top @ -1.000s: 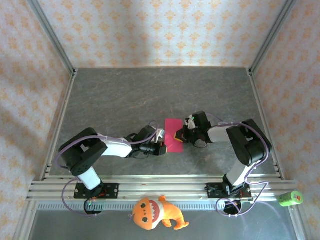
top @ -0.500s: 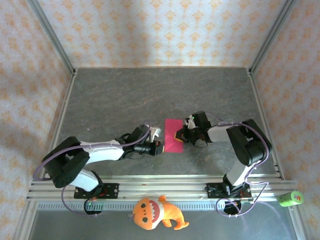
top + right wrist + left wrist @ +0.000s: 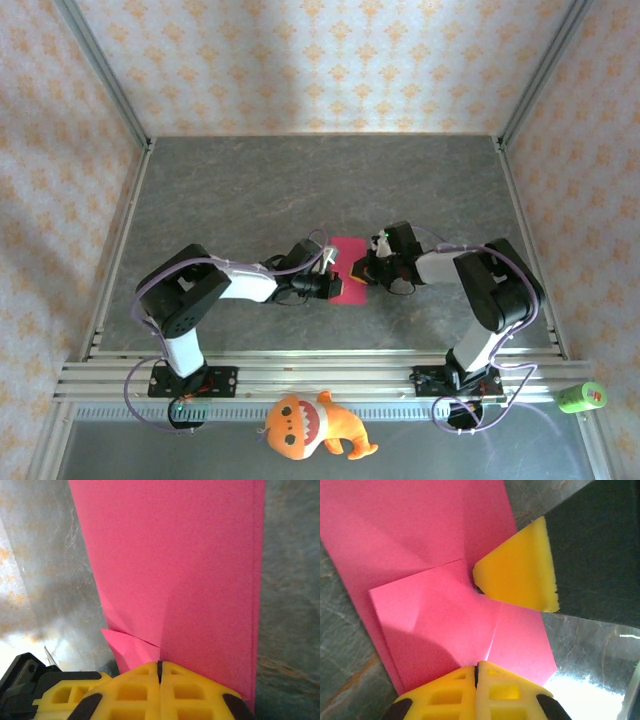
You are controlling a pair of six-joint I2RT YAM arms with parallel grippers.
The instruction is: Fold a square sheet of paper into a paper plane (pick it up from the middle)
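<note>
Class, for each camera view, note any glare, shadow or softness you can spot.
Left wrist view: white glare burns out the table at lower right, and a shadow crosses the square sheet of paper. Right wrist view: glare washes the table at left. Top external view: evenly lit, sharp.

Top ext: fixed high, behind arm bases, looking down over whole worktop (image 3: 250, 190). L wrist: v. close, aimed past left end effector (image 3: 476, 666) onto pink paper sheet (image 3: 420, 545). R wrist: equally close, past right end effector (image 3: 160, 666), from opposite side. Shared by all three: that sheet, mid-worktop.
</note>
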